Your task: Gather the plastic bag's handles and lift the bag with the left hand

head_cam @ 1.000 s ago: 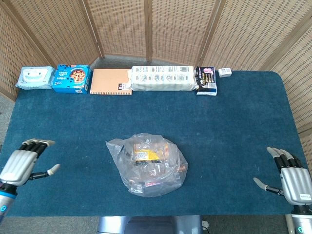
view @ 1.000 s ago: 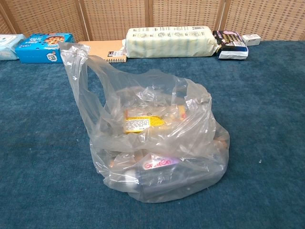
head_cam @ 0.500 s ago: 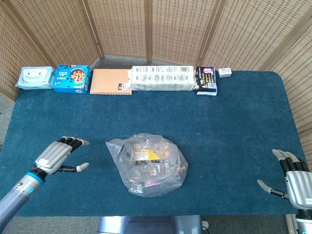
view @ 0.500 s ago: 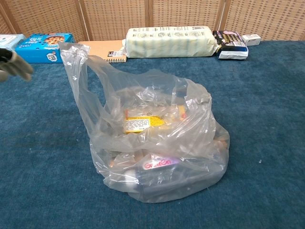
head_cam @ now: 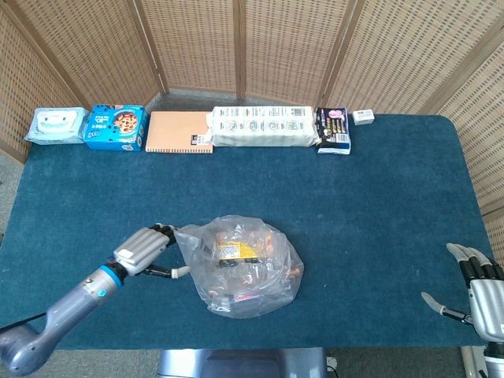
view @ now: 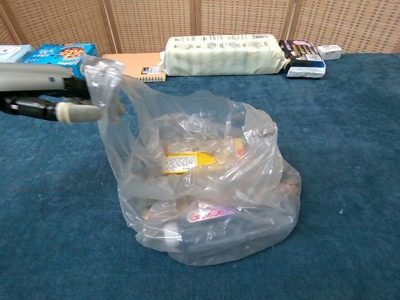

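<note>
Nearest the table's front edge, the plastic bag (head_cam: 244, 264) sits upright at centre. Just left of the bag, the left hand (head_cam: 146, 250) (fingers spread, gripping nothing) reaches its raised handle (view: 100, 78); beyond the bag, well right, the right hand (head_cam: 479, 287) hangs open.

Notebook (head_cam: 179, 132), cookie box (head_cam: 116, 127), wipes (head_cam: 56, 125)

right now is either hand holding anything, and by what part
Nothing is clearly held. The left hand has its fingers at the plastic bag's upright handle, not visibly closed on it. The right hand is open.
</note>
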